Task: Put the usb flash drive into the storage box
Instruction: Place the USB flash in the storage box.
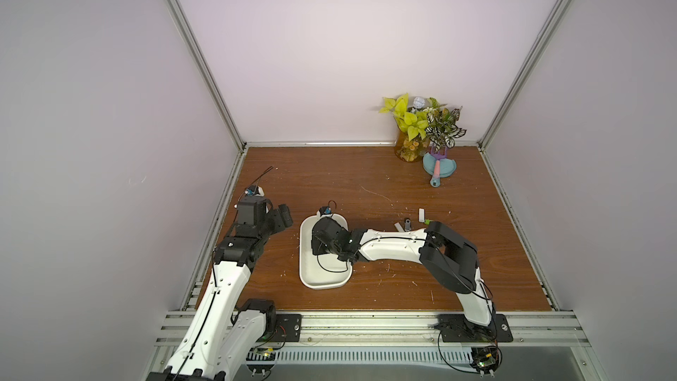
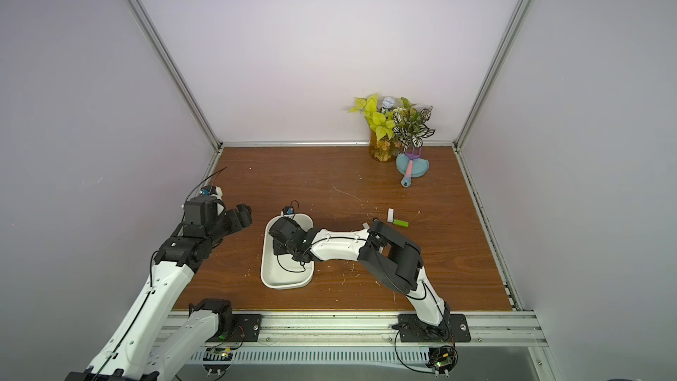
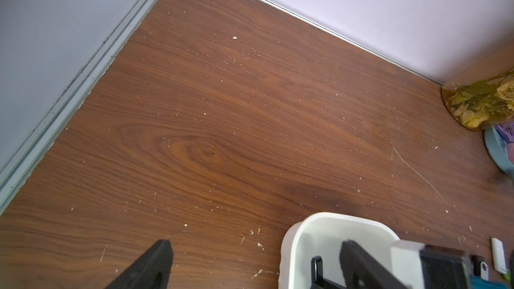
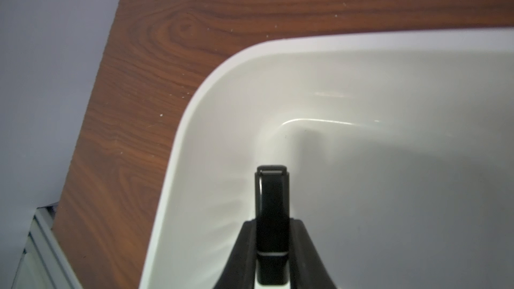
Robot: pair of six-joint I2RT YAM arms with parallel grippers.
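Obs: right end effector (image 4: 272, 227) closed tight on the black drive (image 4: 273, 190), gripping its near end. The drive's long axis runs straight out past the fingertips, toward a rounded corner of the box (image 4: 194, 107). In both top views this end effector sits over the upper half of the box, inside the rim, so the drive is above the box floor. Cannot tell whether its tip touches the floor; probably just clear. Judgement: the next move is a release only, and the risk is the drive tipping against the wall. Left end effector (image 3: 256, 243) wide open and empty over bare desk (image 3: 222, 134), near the box's upper-left corner in the top views; not needed. White stick (image 2: 391, 215) and green stick (image 2: 401, 222) lie close together at centre right, plant (image 1: 414, 130) at upper right. Nothing in the way.
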